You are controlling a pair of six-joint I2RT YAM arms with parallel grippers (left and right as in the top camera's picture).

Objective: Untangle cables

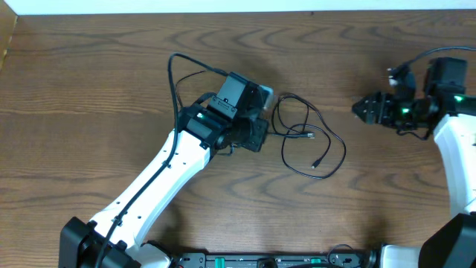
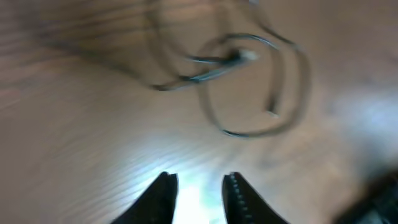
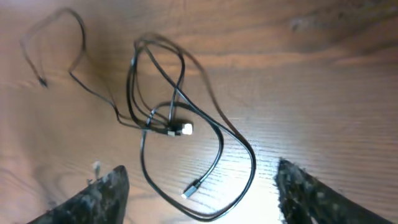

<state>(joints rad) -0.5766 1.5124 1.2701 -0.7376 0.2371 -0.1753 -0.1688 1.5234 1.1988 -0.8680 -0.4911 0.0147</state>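
A dark brown wooden table [image 1: 82, 97] with a bold grain fills the overhead view. A pale strip [image 1: 223, 6] runs along its far edge, and a bit of tan surface shows at the upper left corner. The left arm [image 1: 163, 175] stretches diagonally from the lower left corner up to the centre, its wrist bent over at the end. The left gripper [image 1: 262, 137] sits just beside the left edge of the cables [image 1: 309, 141], which lie flat on the wood a little right of centre as a loose tangle of thin dark loops. The left wrist view, though blurred, shows what the wrist hides from above: the two fingers [image 2: 165, 198] stand a narrow gap apart with nothing between them, and the loops lie ahead of the tips. The right wrist view is sharper: several loops cross at a pale plug [image 3: 186, 129], a second plug end [image 3: 191, 188] lies nearer the camera, and one strand [image 3: 78, 37] trails off to the upper left. Whether any cord is white I cannot tell. The right arm [image 1: 455, 141] rises along the right edge and bends inward. The right gripper [image 1: 358, 109] points left toward the tangle and is apart from it, spread wide and empty.
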